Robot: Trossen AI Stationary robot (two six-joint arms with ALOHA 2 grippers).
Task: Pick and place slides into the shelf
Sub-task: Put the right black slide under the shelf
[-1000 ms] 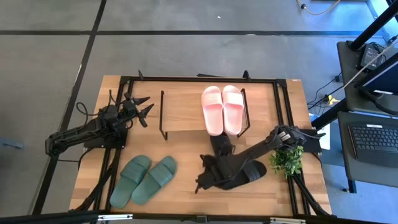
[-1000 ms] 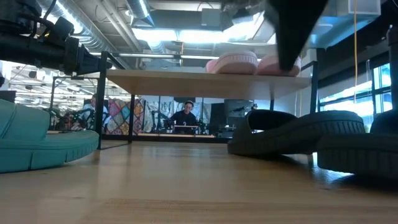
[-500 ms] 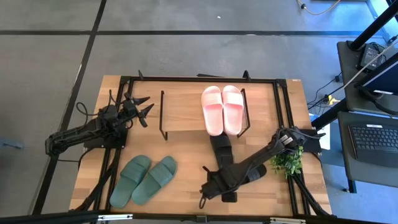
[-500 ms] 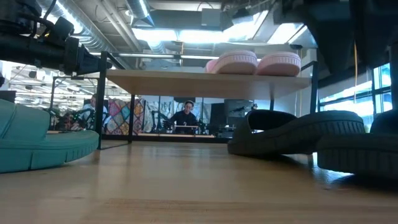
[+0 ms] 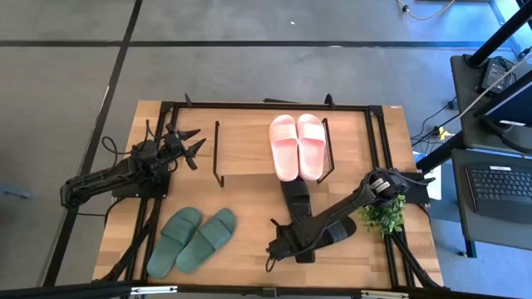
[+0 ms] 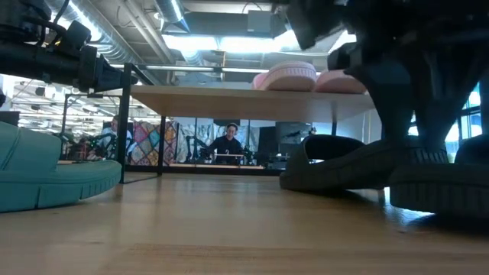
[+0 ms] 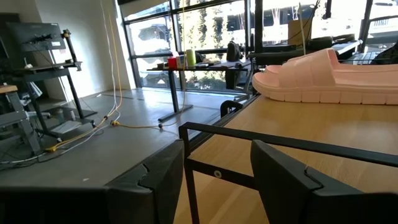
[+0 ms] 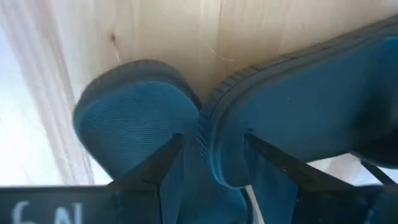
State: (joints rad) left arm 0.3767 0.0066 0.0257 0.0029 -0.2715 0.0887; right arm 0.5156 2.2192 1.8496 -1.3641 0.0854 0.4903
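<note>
Rubber black slides (image 5: 320, 228) sit on the counter (image 5: 241, 253) in front of the shelf (image 5: 249, 149): light, bendy, grippy. Right gripper (image 5: 284, 247) is spread over one's heel edge; I'd pinch that sidewall. Left gripper (image 5: 184, 143) waits, spread.

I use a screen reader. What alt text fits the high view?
The right gripper reaches over the black slides near the table's front edge. Pink slides sit atop the shelf, green slides lie front left, and the left gripper waits beside the shelf.
</note>
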